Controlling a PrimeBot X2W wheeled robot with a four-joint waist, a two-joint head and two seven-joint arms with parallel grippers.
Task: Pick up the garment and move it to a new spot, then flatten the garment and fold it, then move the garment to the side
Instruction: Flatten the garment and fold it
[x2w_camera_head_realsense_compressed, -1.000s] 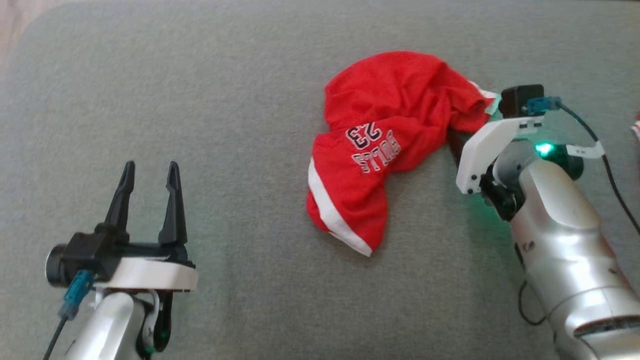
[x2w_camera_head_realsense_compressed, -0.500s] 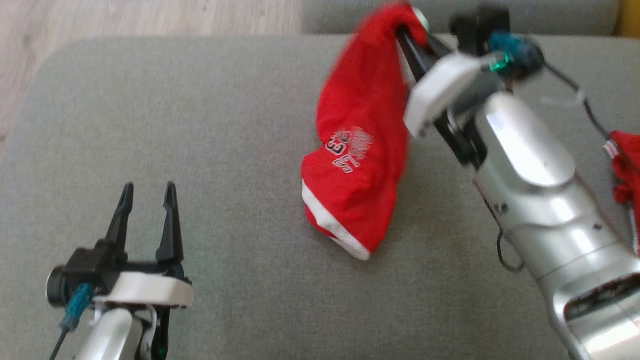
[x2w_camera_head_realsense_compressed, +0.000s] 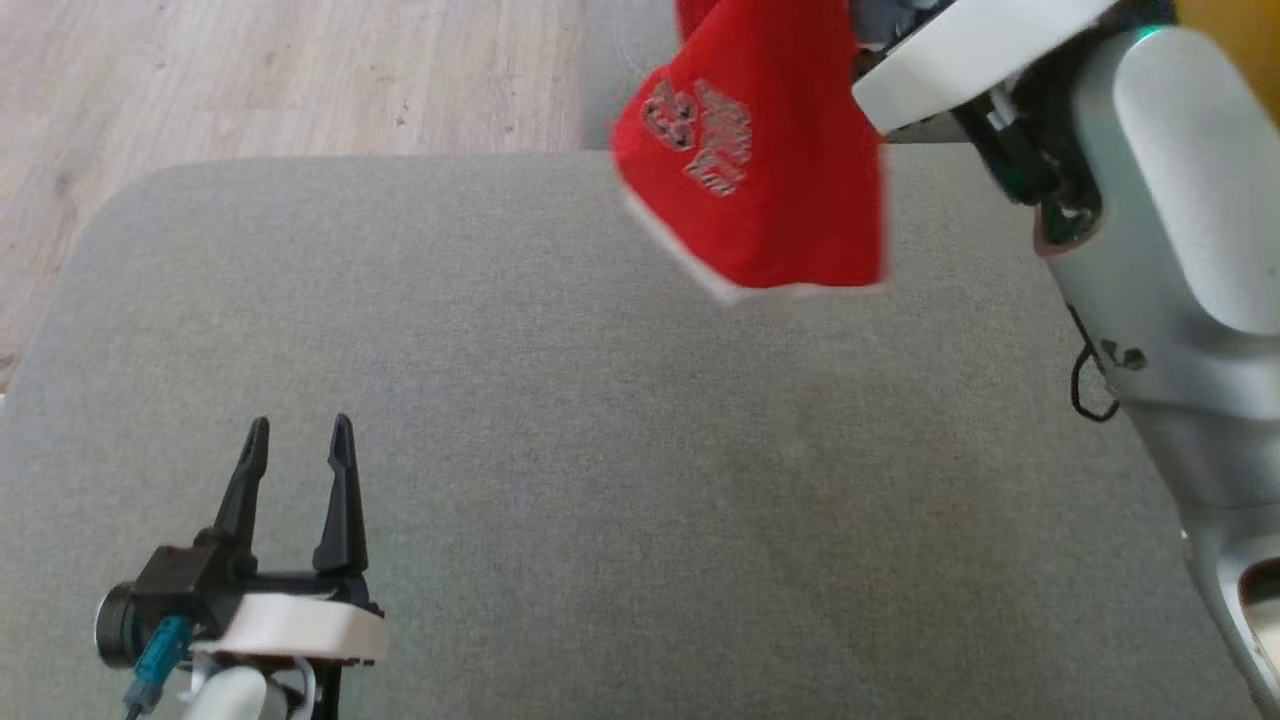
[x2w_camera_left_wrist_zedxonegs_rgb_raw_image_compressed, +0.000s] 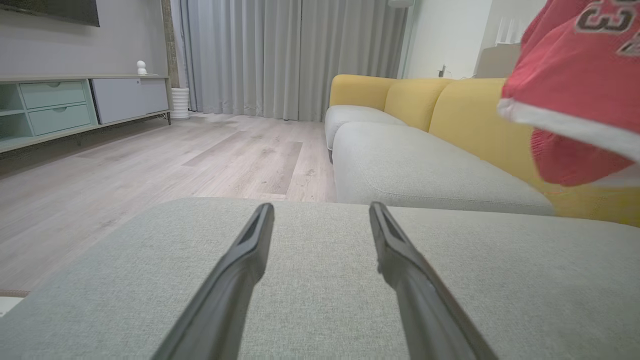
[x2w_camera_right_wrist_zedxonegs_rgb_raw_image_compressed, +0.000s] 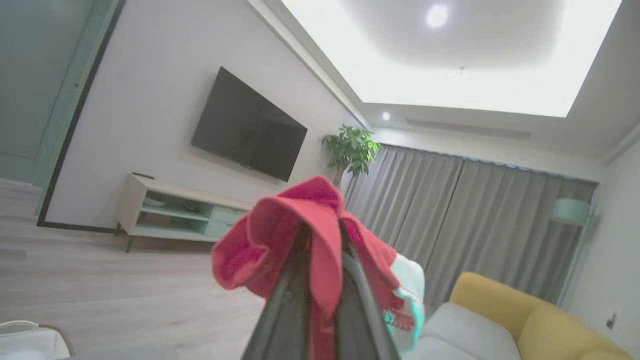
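Observation:
The garment (x2w_camera_head_realsense_compressed: 770, 160), red shorts with white trim and lettering, hangs in the air above the far edge of the grey cushion (x2w_camera_head_realsense_compressed: 620, 480), clear of its surface. My right gripper (x2w_camera_right_wrist_zedxonegs_rgb_raw_image_compressed: 322, 250) is shut on a bunched fold of the garment (x2w_camera_right_wrist_zedxonegs_rgb_raw_image_compressed: 300, 225), with the cloth pinched between the two dark fingers. In the head view my right forearm (x2w_camera_head_realsense_compressed: 1150, 230) rises at the upper right beside the hanging cloth. At the lower left my left gripper (x2w_camera_head_realsense_compressed: 298, 440) stands open just above the cushion, nothing between its fingers (x2w_camera_left_wrist_zedxonegs_rgb_raw_image_compressed: 240, 270). The garment (x2w_camera_left_wrist_zedxonegs_rgb_raw_image_compressed: 575, 95) hangs at the upper right of the left wrist view.
Wooden floor (x2w_camera_head_realsense_compressed: 280, 80) lies beyond the cushion's far left edge. A yellow sofa with grey seats (x2w_camera_left_wrist_zedxonegs_rgb_raw_image_compressed: 430, 150) stands past the cushion. A TV cabinet (x2w_camera_left_wrist_zedxonegs_rgb_raw_image_compressed: 75, 105) and grey curtains (x2w_camera_left_wrist_zedxonegs_rgb_raw_image_compressed: 295, 55) line the room's far side.
My right gripper closed on the garment's right end and lifted it off the cushion into the air. The head camera has shifted, showing more floor. The left gripper stays open.

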